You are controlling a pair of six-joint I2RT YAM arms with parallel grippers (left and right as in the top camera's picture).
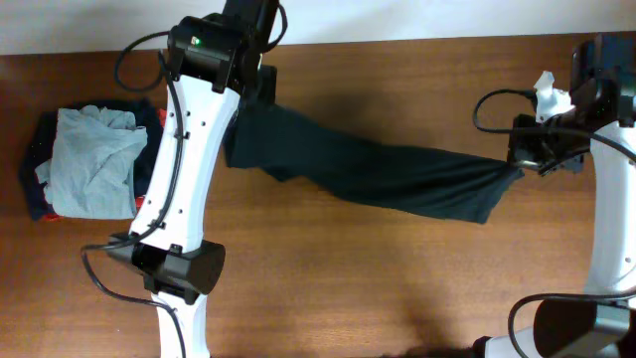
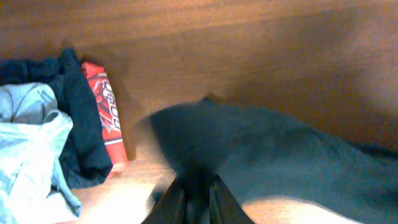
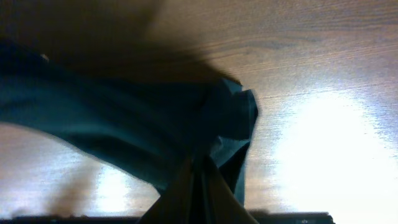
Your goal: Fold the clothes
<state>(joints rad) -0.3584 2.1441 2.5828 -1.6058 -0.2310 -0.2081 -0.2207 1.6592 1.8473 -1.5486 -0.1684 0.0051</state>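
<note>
Overhead, the black T-shirt was drawn out into one long, narrow band strung between the two pairs of jaws. Its long axis ran across the table from one gripper to the other on a slight slant, with the end at the left jaws farther up the picture than the end at the right jaws. The cloth was widest beside the left jaws and gathered at the right grip, just short of which a loose flap hung below the line of pull. The middle sagged, and whether its lowest fold touched the wood could not be told. The left gripper had its jaws drawn narrow, with dark fabric pinched between them and spreading away ahead of the fingertips. The right gripper was likewise closed tight on a gathered corner, the shirt fanning out ahead of its jaws and off to one side. Beyond the left jaws, on the side away from the right gripper and apart from the shirt, lay a small heap: a crumpled light grey garment on top of a navy garment, with a red-orange garment showing at the edge nearest the jaws.
</note>
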